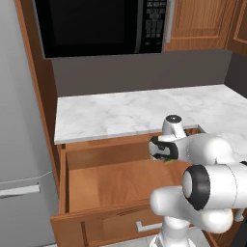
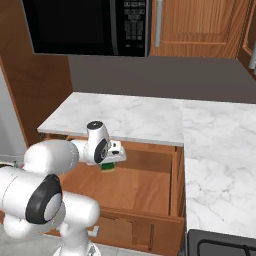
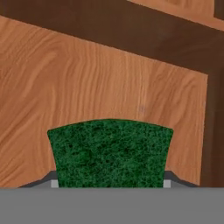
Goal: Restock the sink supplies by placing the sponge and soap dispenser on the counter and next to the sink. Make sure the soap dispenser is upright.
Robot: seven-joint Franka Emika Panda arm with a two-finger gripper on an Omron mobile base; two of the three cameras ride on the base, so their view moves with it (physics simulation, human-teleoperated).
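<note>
**Ana:** Green fibre catches the eye in the left base view, just right of centre: the sponge (image 1: 166,157) peeks out under the gripper (image 1: 163,153), over the open drawer (image 1: 111,181). Why is it up there?

**Ben:** Probably because it is being lifted out; the counter (image 1: 120,113), a marble slab across the middle of the frame, is where it has to end up. The drawer floor looks bare, and the sink and soap dispenser cannot be made out from this side.

**Ana:** And the right base view?

**Ben:** Left of centre, the hand (image 2: 111,156) hangs above the drawer (image 2: 140,187) with the sponge (image 2: 107,167) showing green below it. It seems clear of the wood, so it reads as carried, not resting. The counter (image 2: 135,117) lies just behind and above it. The microwave (image 2: 90,25) at the top has a keypad, but its writing is too small to read.

**Ana:** The hand view?

**Ben:** At the bottom centre the sponge (image 3: 109,151) sits green side up with a dark finger tip (image 3: 50,179) at each lower corner, so the claw is pinching it across its width. Behind is the wooden drawer floor (image 3: 87,78). No brand or label shows anywhere.
</note>
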